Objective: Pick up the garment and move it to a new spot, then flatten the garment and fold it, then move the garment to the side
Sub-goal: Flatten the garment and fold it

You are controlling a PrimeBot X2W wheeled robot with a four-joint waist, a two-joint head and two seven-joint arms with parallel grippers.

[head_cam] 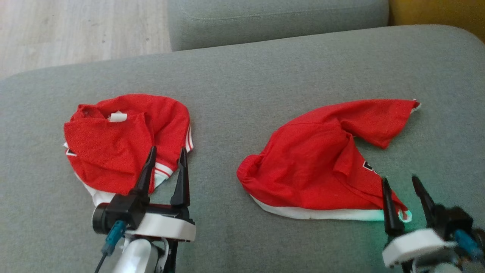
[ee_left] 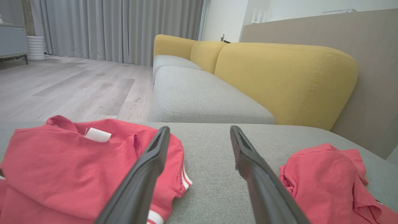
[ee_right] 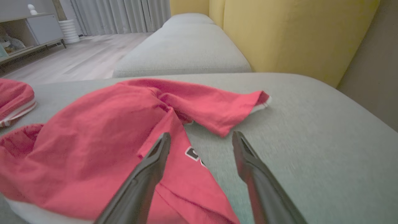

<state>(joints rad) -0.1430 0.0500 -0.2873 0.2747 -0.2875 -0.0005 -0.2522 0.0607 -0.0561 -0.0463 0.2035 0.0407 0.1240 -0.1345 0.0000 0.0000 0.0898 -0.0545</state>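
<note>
Grey sofa seat (head_cam: 265, 76), yellow backrest (ee_left: 279, 81), pale wood floor (ee_left: 77, 90), grey curtains (ee_left: 124, 28), white wall (ee_left: 224, 15)

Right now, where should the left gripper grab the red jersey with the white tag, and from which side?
Probably the striped sleeve cuff, approached from the robot's side. It forms the near edge of the crumpled jersey, a free rim just ahead of the open left gripper, well apart from the other red cloth.
</note>
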